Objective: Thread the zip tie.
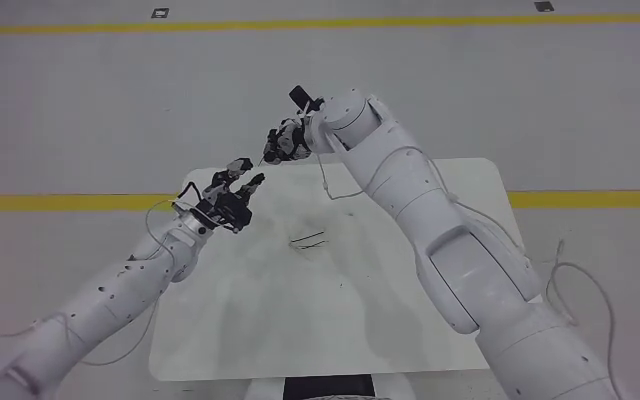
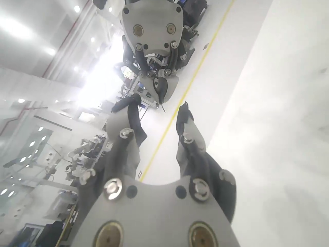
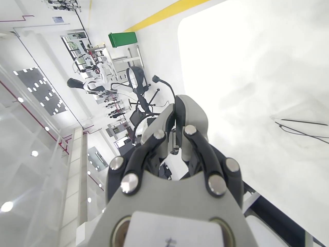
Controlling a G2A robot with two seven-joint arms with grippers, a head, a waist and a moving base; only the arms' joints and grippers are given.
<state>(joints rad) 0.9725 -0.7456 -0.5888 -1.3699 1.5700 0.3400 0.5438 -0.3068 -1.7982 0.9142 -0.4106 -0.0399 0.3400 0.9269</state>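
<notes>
Plainly, right tool (image 3: 177,104) pinches zip tie (image 3: 168,84); left tool (image 2: 158,104) gapes.

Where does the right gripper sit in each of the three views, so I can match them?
Top view: right gripper by the far edge of the white table, left of centre.
Left wrist view: right gripper upper centre, facing the camera.
Right wrist view: right gripper centre, shut on the zip tie.
Shared landmark: the white table.

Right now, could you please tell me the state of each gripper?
Left gripper: jaws open, holding nothing.
Right gripper: jaws shut on a zip tie.
</notes>
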